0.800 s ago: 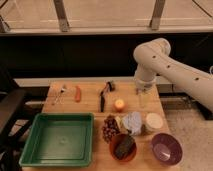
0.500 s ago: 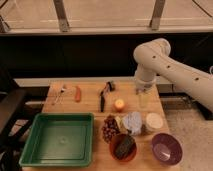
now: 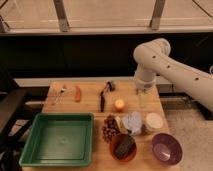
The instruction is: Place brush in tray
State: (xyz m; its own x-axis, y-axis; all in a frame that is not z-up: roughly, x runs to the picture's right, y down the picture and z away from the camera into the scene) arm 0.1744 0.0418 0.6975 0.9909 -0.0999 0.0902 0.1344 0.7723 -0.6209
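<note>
**Change check.** Nothing has shifted in the last moment. The arm, the claw and every item sit where they were. You have not begun the approach, so the whole task is still ahead.

**Left to right:**
- **Lower left of frame:** the green tray (image 3: pixel 30 150) rests on the wooden table (image 3: pixel 90 101) with nothing in it.
- **Upper left of the table:** a small silvery utensil (image 3: pixel 60 93) lies here. An orange-red carrot-like stick (image 3: pixel 78 93) is just to its right, not touching it.
- **Centre:** the brush (image 3: pixel 104 96) lies flat on the wood. Its blocky head is toward the top of the frame and its thin handle runs down toward you. It is apart from the tray's upper right corner and untouched.
- **Just right of the brush:** a small round orange item (image 3: pixel 119 104).
- **Lower centre:** a dark reddish cluster like grapes (image 3: pixel 108 128), an orange bowl (image 3: pixel 123 147) holding a dark block, and a pale crumpled thing (image 3: pixel 132 122).
- **Lower right:** a white round tub (image 3: pixel 154 121) and a purple bowl (image 3: pixel 166 148).
- **Right of centre:** the gripper (image 3: pixel 143 99) hangs from the white arm over the right end of the table. Its jaws are spread wide and hold nothing. It is well to the right of the brush.

**Judgement.** You need to travel left across the orange item to reach the brush. The slim handle looks like the better place to grip.

**Writing.** No label, brand or lettering can be read anywhere.
</note>
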